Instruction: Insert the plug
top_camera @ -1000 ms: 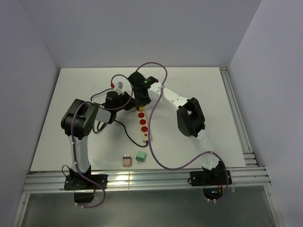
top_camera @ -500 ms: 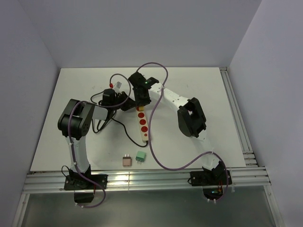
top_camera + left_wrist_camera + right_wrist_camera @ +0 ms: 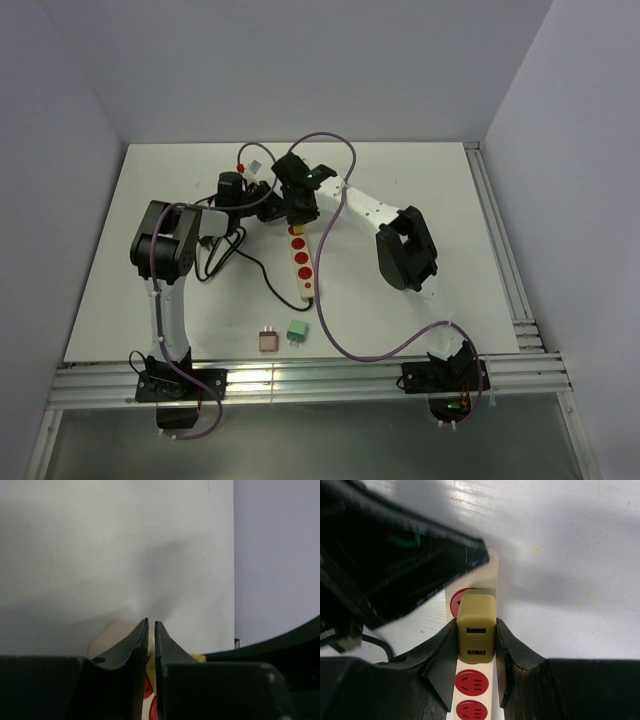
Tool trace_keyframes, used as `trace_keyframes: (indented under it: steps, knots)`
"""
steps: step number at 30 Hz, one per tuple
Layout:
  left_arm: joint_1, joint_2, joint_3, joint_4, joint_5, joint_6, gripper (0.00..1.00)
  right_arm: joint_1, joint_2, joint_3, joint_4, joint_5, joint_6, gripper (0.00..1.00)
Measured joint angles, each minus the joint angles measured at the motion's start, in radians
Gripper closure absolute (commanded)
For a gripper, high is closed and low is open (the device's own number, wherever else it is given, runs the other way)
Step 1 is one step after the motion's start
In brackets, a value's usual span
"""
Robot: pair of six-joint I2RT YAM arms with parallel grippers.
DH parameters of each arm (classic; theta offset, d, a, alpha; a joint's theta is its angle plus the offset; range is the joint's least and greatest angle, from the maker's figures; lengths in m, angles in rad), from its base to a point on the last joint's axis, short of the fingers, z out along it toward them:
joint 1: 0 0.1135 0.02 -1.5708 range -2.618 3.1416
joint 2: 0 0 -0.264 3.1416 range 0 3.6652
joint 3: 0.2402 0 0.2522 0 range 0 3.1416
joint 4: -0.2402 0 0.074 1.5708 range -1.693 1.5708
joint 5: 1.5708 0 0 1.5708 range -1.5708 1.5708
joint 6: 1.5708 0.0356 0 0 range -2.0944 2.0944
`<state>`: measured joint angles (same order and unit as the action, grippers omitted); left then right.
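A cream power strip [image 3: 301, 268] with red sockets lies mid-table, running near to far. My right gripper [image 3: 297, 212] is over its far end, shut on a yellow USB plug [image 3: 476, 627]. The plug stands upright on the strip [image 3: 470, 682], over the second socket from the far end. I cannot see its prongs. My left gripper [image 3: 272, 207] reaches in from the left to the same far end. In the left wrist view its jaws [image 3: 151, 626] are together with nothing between them, above the strip's rounded end [image 3: 112, 636].
A pink plug [image 3: 268, 340] and a green plug [image 3: 297, 330] lie near the front edge. The strip's black cable [image 3: 250, 266] loops left of it. A purple cable [image 3: 340, 345] arcs over the right arm. Metal rails [image 3: 300, 385] run along the near edge.
The left arm has swung its wrist toward the far side, and its gripper stays at the strip's far end. The right gripper and yellow plug have barely moved.
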<state>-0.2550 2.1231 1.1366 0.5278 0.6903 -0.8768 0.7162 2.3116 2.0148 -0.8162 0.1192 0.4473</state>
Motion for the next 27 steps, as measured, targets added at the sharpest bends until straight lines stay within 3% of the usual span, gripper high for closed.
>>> trace_keyframes:
  steps: [4,10,14,22,27]
  knots:
    - [0.010,0.039,0.089,-0.035,0.018,0.003,0.78,0.000,0.000,0.001,0.000,0.000,0.000,1.00]
    - [0.012,0.072,0.110,-0.057,0.030,0.021,0.60,0.000,0.000,0.002,-0.001,-0.001,0.000,1.00]
    - [0.011,0.097,0.099,-0.067,0.032,0.026,0.58,0.000,0.000,0.002,-0.001,-0.001,0.000,1.00]
    - [0.008,0.103,0.088,-0.042,0.044,0.045,0.62,0.000,-0.003,-0.003,0.002,-0.001,0.000,1.00]
    - [0.001,0.099,0.029,0.074,0.020,0.038,0.68,0.000,-0.026,-0.037,0.031,0.000,0.000,1.00]
